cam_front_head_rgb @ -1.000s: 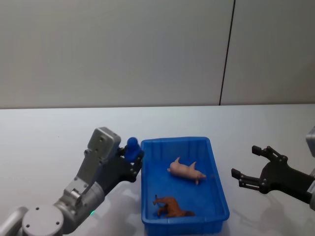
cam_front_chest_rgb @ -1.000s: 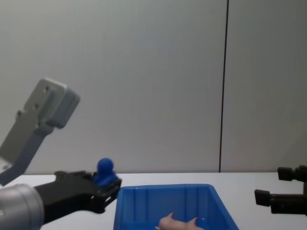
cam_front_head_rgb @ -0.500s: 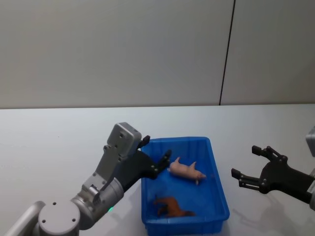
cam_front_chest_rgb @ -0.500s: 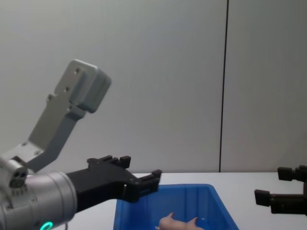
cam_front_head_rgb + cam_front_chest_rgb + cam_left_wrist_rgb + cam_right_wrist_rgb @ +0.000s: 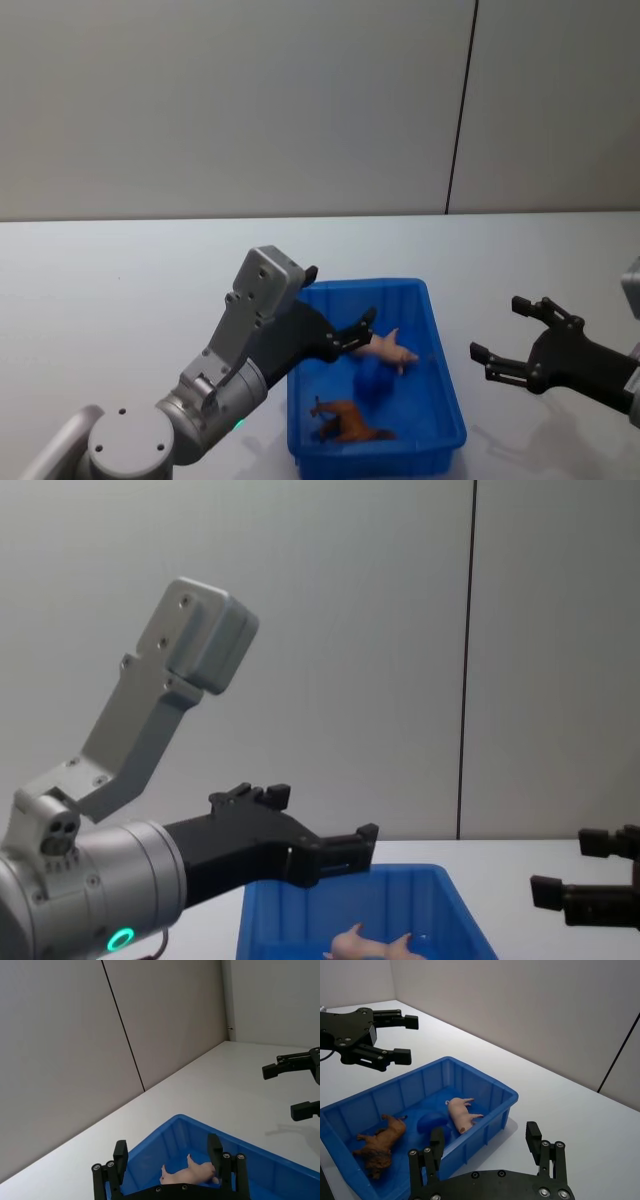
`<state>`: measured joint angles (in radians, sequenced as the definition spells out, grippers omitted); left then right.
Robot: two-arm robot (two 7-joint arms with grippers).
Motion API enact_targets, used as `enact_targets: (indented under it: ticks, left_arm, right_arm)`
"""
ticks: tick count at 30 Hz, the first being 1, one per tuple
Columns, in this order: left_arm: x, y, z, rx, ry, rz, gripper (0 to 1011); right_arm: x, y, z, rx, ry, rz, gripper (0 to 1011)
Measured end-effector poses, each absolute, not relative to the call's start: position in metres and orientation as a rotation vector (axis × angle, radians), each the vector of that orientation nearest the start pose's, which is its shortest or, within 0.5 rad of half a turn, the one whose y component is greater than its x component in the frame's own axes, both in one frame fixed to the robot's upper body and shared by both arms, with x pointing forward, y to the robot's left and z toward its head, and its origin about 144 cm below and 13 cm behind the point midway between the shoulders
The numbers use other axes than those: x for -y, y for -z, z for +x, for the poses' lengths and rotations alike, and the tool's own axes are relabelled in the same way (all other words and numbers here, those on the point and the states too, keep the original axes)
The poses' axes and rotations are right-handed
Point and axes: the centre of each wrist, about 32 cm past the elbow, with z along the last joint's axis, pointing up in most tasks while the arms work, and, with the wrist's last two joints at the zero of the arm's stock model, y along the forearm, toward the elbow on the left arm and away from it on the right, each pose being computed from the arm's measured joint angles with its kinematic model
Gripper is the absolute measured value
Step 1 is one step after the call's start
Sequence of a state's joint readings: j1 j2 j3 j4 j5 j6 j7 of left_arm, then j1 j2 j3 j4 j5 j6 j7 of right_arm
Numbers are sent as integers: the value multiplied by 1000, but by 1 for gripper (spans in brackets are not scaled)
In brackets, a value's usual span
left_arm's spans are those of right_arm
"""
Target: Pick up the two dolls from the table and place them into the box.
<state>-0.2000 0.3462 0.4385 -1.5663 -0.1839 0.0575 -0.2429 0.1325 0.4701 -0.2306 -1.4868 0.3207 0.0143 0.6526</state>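
Note:
The blue box [image 5: 444, 385] stands on the white table [image 5: 110, 280]. Inside it lie a flesh-pink pig-like doll [image 5: 388, 349], a small blue doll [image 5: 371, 381] and a brown horse figure [image 5: 346, 421]. The same three lie in the box [image 5: 490, 1087] in the right wrist view: pink doll [image 5: 459, 1112], blue doll [image 5: 432, 1122], horse [image 5: 378, 1147]. My left gripper [image 5: 338, 300] hovers open above the box's far-left part, holding nothing; the pink doll [image 5: 190, 1175] shows between its fingers [image 5: 120, 1153]. My right gripper [image 5: 512, 335] rests open to the right of the box.
A grey wall with a dark vertical seam [image 5: 460, 110] rises behind the table. Bare tabletop stretches left of the box and behind it. In the chest view the left arm [image 5: 150, 740] arches high over the box's left rim [image 5: 250, 900].
My left gripper carried the blue doll rightward over the box and opened. The blue doll now lies on the box floor. The right arm has not moved.

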Motion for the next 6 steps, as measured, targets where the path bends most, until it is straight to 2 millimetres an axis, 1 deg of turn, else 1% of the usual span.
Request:
enact_targets:
  ticks: [6]
  left_arm:
    - [-198,-1178,487,161,-920,153,1003]
  right_arm:
    - [308,-1162,489,33,747,-179,1001]
